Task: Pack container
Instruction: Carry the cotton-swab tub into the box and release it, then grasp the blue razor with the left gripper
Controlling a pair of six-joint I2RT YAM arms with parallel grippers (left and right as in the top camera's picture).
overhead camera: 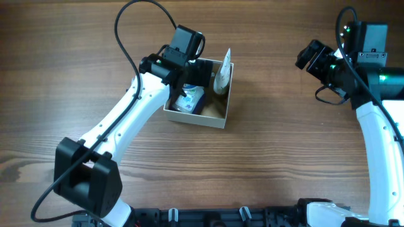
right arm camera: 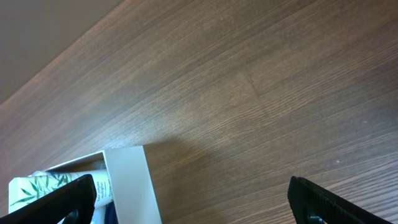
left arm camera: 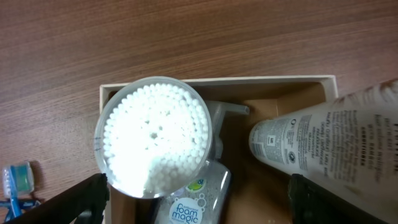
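Note:
The container point(overhead camera: 196, 120) is a square white box with a tan inside, at the table's middle. In it lie a clear foam soap bottle point(overhead camera: 189, 101) and a white tube point(overhead camera: 222, 75) that leans on the right wall. My left gripper point(overhead camera: 192, 72) hangs open over the box. In the left wrist view a round clear tub of cotton swabs point(left arm camera: 155, 137) rests in the box's corner point(left arm camera: 249, 81), on top of the foam bottle point(left arm camera: 189, 208), with the tube point(left arm camera: 336, 143) to the right and my open fingers point(left arm camera: 199, 202) wide on either side. My right gripper point(overhead camera: 310, 60) is open and empty, far right.
A blue toothbrush point(left arm camera: 15, 180) lies on the table just outside the box's left wall. The right wrist view shows my open fingers point(right arm camera: 199, 202), the box's corner point(right arm camera: 127, 180), the leaf-printed tube point(right arm camera: 37, 186) and bare wood.

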